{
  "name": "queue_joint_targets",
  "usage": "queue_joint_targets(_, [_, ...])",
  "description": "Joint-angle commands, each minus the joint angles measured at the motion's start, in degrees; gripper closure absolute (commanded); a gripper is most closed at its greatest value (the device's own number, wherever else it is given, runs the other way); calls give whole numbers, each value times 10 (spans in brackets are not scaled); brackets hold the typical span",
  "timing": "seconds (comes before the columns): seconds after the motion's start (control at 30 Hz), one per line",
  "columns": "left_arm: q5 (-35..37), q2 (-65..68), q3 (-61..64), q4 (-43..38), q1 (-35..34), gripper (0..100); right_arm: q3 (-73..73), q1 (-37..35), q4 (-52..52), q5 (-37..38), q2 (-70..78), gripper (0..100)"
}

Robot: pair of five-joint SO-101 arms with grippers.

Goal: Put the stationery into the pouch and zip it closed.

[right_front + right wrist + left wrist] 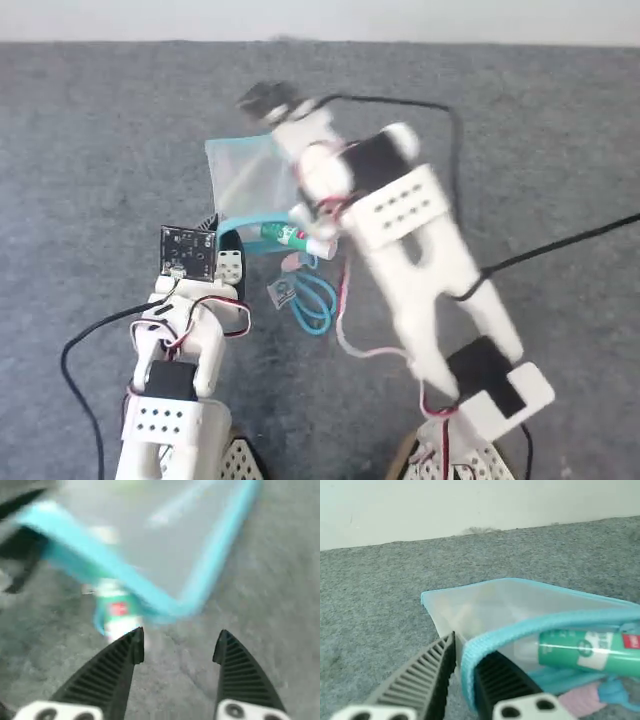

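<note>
High view: the pouch (245, 175) lies on the grey mat (90, 140), clear-bodied with a light blue rim. I see my left gripper (228, 258) at the rim's near edge. The right arm (420, 250) crosses over the pouch's right side. A green glue stick (288, 236) lies at the pouch mouth. A looped blue cord (316, 300) sits just nearer on the mat.

Left wrist view: the left gripper (465, 652) is clamped on the blue rim of the pouch (510, 602), one finger on each side of it. The glue stick (585, 650) lies just under the lifted rim. A pink piece (580, 700) lies beside it.

Right wrist view: the right gripper (177, 650) has its fingers partly open and holds nothing. It hangs above the mat (280, 580) near a corner of the pouch (165, 535). The glue stick (117, 612) lies close to one fingertip (134, 642).
</note>
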Motion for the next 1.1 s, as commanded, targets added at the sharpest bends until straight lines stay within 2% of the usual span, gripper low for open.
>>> queue_joint_targets(0.0, [-6, 4, -7, -2, 6, 988, 0, 65, 21, -4, -22, 775])
queue_joint_targets(0.07, [-6, 4, -7, -2, 7, 988, 24, 66, 21, 4, -47, 794])
queue_joint_targets(0.23, [-6, 4, -7, -2, 5, 988, 139, 65, 0, 14, -130, 988])
queue_joint_targets(0.27, [-6, 4, -7, -2, 5, 988, 171, 65, -13, 14, -144, 994])
queue_joint_targets(0.47, [-6, 4, -6, -2, 6, 988, 319, 19, -119, 15, -209, 950])
queue_joint_targets(0.6, [-6, 4, -6, -2, 6, 987, 320, -36, -153, 15, -218, 950])
queue_joint_targets(0.8, [-6, 4, -5, -2, 7, 987, 309, -74, -249, 16, -207, 950])
queue_joint_targets(1.07, [-6, 4, -5, -2, 7, 987, 308, -145, -257, 19, -236, 950])
